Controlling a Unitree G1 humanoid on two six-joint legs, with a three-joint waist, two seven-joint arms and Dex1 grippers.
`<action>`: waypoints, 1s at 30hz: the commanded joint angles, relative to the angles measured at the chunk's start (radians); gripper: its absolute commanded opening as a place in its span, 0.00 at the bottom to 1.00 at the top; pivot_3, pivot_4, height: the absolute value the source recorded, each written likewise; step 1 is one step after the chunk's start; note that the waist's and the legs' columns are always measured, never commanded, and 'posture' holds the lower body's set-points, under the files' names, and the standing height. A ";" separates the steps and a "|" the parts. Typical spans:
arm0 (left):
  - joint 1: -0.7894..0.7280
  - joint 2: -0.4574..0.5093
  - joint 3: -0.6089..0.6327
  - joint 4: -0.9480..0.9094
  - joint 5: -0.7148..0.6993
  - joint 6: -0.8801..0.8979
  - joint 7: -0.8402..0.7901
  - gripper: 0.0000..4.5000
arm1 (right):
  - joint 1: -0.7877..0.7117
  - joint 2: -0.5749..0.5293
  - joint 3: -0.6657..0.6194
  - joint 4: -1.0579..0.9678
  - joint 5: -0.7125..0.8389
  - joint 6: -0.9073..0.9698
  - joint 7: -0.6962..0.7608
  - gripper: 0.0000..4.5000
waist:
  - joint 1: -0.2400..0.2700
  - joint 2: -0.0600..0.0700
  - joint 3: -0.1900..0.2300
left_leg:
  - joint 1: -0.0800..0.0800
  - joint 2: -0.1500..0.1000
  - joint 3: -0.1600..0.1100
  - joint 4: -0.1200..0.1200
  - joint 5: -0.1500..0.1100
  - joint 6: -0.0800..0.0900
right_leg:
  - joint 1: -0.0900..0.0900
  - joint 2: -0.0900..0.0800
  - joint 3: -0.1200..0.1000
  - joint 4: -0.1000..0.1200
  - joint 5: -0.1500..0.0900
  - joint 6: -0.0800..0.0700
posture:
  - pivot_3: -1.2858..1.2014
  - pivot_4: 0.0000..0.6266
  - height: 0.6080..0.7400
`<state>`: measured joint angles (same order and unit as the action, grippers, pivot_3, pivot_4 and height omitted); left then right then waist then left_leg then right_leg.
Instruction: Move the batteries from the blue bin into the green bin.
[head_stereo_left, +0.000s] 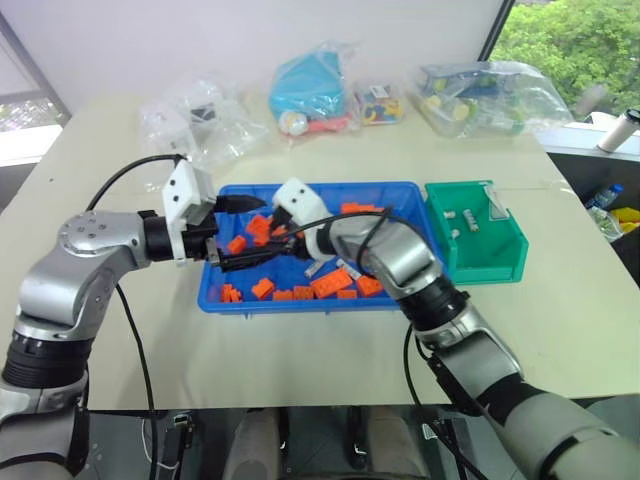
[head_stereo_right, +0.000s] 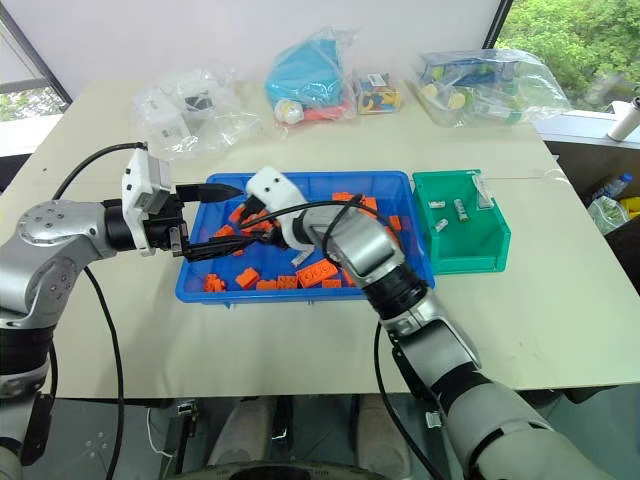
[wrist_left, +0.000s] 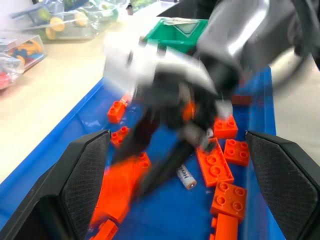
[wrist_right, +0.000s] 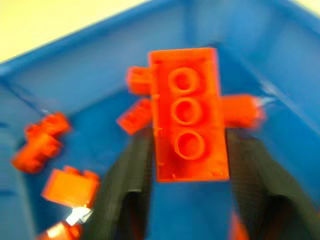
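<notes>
The blue bin (head_stereo_left: 300, 303) sits mid-table, strewn with orange bricks (head_stereo_left: 330, 283). At least two batteries lie on its floor among them. To its right stands the green bin (head_stereo_left: 500, 262), with three batteries (head_stereo_left: 472, 226) inside. My right gripper (wrist_right: 189, 140) hangs over the blue bin's left half, shut on a large orange brick (wrist_right: 187, 112) lifted off the floor. My left gripper (wrist_left: 177, 135) stands open at the bin's left end, facing the right gripper and holding nothing.
Clear plastic bags of toys (head_stereo_left: 315, 90) (head_stereo_left: 195, 115) (head_stereo_left: 480, 95) lie along the table's back. A white label card (head_stereo_left: 495, 205) leans in the green bin. Bare tabletop (head_stereo_left: 300, 360) lies in front of the bins.
</notes>
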<state>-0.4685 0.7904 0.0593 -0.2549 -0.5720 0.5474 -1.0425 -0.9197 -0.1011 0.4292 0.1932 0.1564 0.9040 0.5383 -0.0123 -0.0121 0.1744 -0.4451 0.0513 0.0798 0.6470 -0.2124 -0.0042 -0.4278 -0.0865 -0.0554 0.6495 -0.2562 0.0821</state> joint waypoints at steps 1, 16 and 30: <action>-0.005 -0.001 0.016 -0.016 0.004 -0.026 0.000 1.00 | -0.047 -0.025 -0.026 -0.016 -0.018 -0.022 0.023 0.87 | 0.003 0.000 0.000 | 0.000 0.000 0.000 0.000 0.000 0.000 | 0.000 0.000 0.000 0.000 0.000 0.000 | 0.52 0.24 0.97; 0.021 -0.002 0.011 -0.011 0.011 -0.054 -0.011 1.00 | 0.155 -0.167 -0.116 -0.399 0.070 0.342 -0.005 1.00 | -0.004 0.000 0.000 | 0.001 0.000 0.000 -0.001 0.000 0.000 | 0.000 0.000 0.000 0.000 0.000 0.000 | 0.52 0.24 0.97; -0.019 -0.006 0.000 0.004 0.018 -0.046 -0.031 1.00 | 0.216 -0.162 -0.074 -0.334 0.059 0.321 -0.044 1.00 | -0.002 0.000 0.000 | 0.000 0.000 0.000 0.000 0.000 0.000 | 0.000 0.000 0.000 0.000 0.000 0.000 | 0.52 0.24 0.97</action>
<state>-0.4690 0.7817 0.0509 -0.2414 -0.5550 0.5138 -1.0700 -0.7083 -0.2598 0.3442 -0.1411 0.2172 1.2430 0.4971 -0.0144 -0.0123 0.1743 -0.4446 0.0513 0.0798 0.6467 -0.2124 -0.0042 -0.4277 -0.0867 -0.0555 0.6495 -0.2563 0.0820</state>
